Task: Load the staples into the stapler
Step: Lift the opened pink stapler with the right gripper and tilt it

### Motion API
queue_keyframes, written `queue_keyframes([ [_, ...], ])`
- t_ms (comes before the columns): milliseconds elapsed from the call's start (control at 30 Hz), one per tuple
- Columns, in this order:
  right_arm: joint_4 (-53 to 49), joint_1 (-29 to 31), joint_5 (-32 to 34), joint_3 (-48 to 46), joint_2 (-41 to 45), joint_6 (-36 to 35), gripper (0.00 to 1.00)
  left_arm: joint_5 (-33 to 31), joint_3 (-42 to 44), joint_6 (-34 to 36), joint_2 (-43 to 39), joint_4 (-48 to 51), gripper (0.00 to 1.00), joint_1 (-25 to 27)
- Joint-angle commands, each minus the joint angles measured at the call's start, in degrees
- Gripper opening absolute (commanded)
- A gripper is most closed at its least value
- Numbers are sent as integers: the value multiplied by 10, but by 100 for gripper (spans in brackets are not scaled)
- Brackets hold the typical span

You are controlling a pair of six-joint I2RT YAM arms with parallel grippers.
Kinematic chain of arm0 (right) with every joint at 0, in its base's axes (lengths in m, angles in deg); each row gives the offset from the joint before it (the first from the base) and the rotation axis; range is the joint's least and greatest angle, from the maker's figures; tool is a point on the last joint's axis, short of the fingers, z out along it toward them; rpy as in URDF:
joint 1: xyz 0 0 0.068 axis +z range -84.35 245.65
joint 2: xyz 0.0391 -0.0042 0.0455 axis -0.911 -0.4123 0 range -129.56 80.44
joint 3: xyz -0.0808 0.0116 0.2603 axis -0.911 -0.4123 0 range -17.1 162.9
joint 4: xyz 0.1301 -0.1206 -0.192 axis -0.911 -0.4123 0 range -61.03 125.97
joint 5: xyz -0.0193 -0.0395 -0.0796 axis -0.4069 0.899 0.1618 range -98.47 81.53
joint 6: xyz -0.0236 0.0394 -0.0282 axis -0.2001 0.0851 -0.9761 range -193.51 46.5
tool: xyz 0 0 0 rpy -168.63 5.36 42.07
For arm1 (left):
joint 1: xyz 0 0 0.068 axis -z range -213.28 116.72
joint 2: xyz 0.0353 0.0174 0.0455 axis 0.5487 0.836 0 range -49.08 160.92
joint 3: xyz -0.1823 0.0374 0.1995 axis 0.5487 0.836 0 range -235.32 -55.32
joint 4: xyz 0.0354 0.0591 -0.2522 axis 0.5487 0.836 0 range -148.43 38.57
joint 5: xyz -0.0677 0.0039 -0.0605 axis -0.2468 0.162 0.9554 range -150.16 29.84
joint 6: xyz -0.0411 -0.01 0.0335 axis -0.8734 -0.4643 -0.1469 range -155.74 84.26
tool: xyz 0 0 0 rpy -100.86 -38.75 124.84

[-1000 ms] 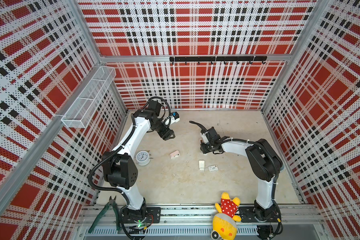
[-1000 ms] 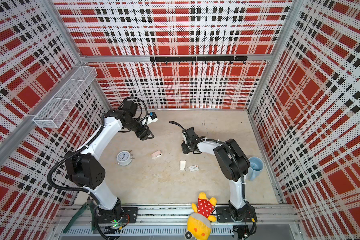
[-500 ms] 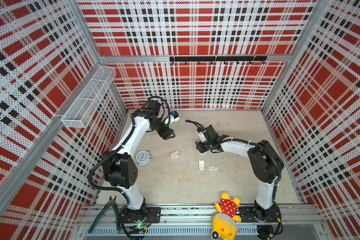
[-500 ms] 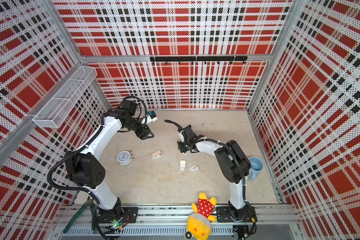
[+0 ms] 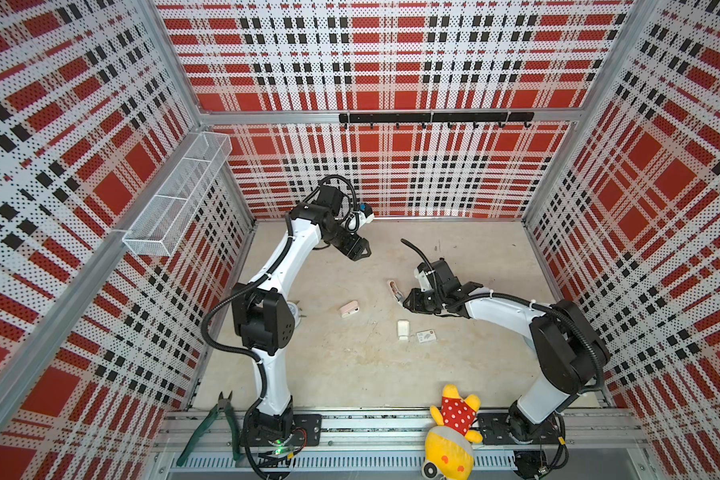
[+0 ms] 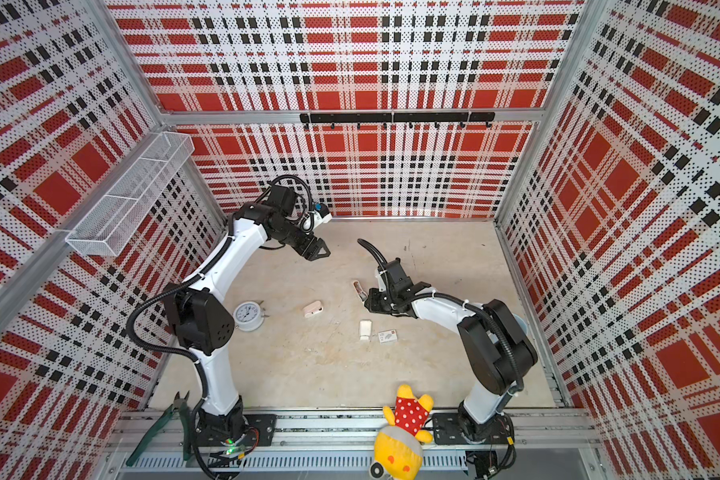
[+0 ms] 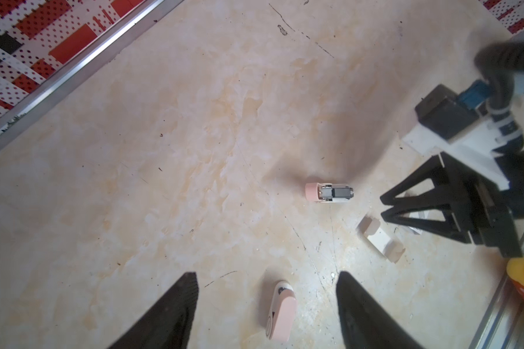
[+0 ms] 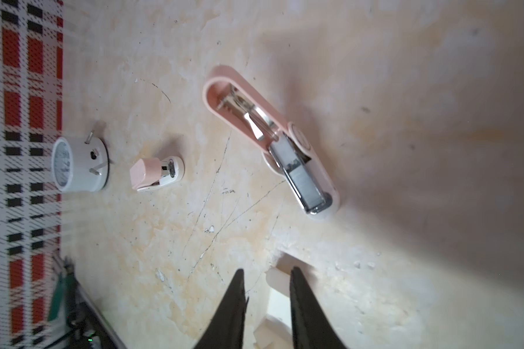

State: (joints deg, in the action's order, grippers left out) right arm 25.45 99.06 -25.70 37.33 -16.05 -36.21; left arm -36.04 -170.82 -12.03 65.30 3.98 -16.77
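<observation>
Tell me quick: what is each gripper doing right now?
Left gripper: wide open, holding nothing.
Right gripper: open only slightly, nothing between its jaws.

1. White alarm clock (image 6: 248,316) lying face up on the surface (image 6: 316,374), left side.
2. Yellow plush toy (image 5: 454,432), red polka-dot top, front edge, right of centre.
3. Green-handled cutters (image 5: 215,424), front left.
4. White mesh basket (image 5: 175,195) on left wall (image 5: 59,166).
5. Black hook rail (image 5: 433,117) on back wall (image 5: 391,54).
</observation>
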Motion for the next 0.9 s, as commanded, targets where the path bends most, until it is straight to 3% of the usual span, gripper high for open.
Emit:
queue_keyframes([
  [0, 85, 2, -36, -9, -12, 65, 27, 16, -20, -34, 17, 1, 75, 3],
  [867, 10, -39, -27, 78, -122, -5, 23, 46, 0, -27, 26, 1, 76, -5],
])
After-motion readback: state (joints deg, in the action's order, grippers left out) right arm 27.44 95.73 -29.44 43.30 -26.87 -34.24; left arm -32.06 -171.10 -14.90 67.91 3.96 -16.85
